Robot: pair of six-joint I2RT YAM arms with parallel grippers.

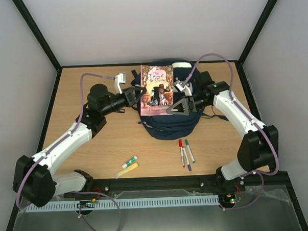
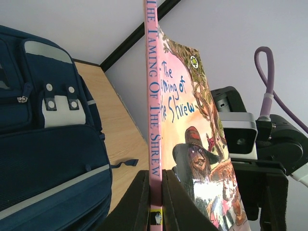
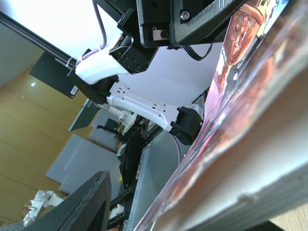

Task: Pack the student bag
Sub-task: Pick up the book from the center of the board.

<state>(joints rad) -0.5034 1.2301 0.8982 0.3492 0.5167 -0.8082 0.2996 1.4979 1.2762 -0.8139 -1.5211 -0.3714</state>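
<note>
The student bag (image 1: 167, 124) lies flat mid-table, navy blue with white stripes and a grey-white patch (image 2: 60, 108). Above it a pink paperback book (image 1: 155, 83), "The Taming of the Shrew", is held up. My left gripper (image 1: 139, 95) is shut on its spine (image 2: 153, 96), both fingers pressed flat against it low down (image 2: 155, 192). My right gripper (image 1: 175, 108) stands at the book's lower right corner. In the right wrist view one dark finger (image 3: 82, 207) stands apart from the book's cover (image 3: 250, 144); the other finger is hidden behind the book.
Three markers (image 1: 185, 152) lie on the wood in front of the bag. A green-capped pen (image 1: 129, 161) and a yellow highlighter (image 1: 127, 171) lie near the front edge at left. Black frame rails border the table.
</note>
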